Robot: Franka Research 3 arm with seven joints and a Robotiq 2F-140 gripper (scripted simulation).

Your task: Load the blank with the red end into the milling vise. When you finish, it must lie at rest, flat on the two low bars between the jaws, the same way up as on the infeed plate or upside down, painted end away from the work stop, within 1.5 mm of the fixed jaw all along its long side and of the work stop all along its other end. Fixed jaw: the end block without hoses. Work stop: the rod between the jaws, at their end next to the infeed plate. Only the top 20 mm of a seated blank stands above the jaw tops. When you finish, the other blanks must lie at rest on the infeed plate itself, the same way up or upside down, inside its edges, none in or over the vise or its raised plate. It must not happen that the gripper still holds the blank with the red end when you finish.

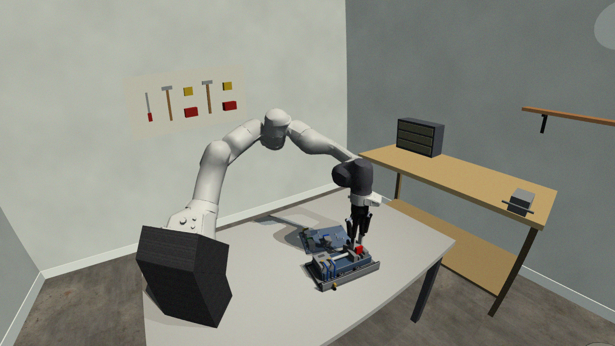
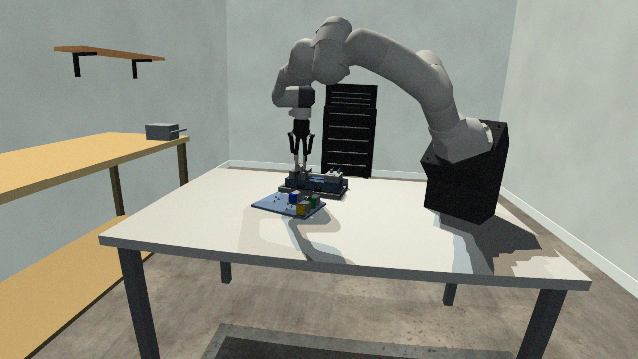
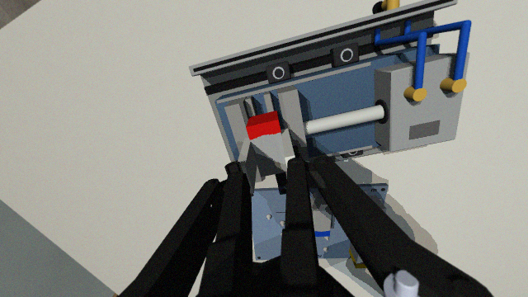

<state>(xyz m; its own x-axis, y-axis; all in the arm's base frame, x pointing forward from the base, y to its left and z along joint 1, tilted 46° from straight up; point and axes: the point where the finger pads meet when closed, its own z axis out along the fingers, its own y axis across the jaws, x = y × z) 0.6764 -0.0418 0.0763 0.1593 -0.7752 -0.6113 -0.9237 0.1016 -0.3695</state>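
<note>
My gripper point(image 1: 356, 241) point(image 2: 300, 162) point(image 3: 268, 143) points down over the vise and is shut on the blank with the red end point(image 1: 359, 249) point(image 3: 263, 126). The red end faces away from the infeed plate point(image 1: 335, 230) point(image 2: 267, 203) point(image 3: 268, 244). The blank is in line with the gap between the fixed jaw point(image 3: 234, 117) and the moving jaw point(image 3: 290, 101), and its top stands above them. Two low bars show beyond its red end in the wrist view. Whether it rests on them is hidden, and its contact with the work stop cannot be made out.
Blanks with blue point(image 2: 293, 198), green point(image 2: 313, 202) and yellow point(image 2: 301, 209) ends stand on the infeed plate. The hose block point(image 3: 425, 111) with blue hoses and a white rod point(image 3: 346, 120) is beside the moving jaw. A rail point(image 3: 322, 37) runs along the vise's far side.
</note>
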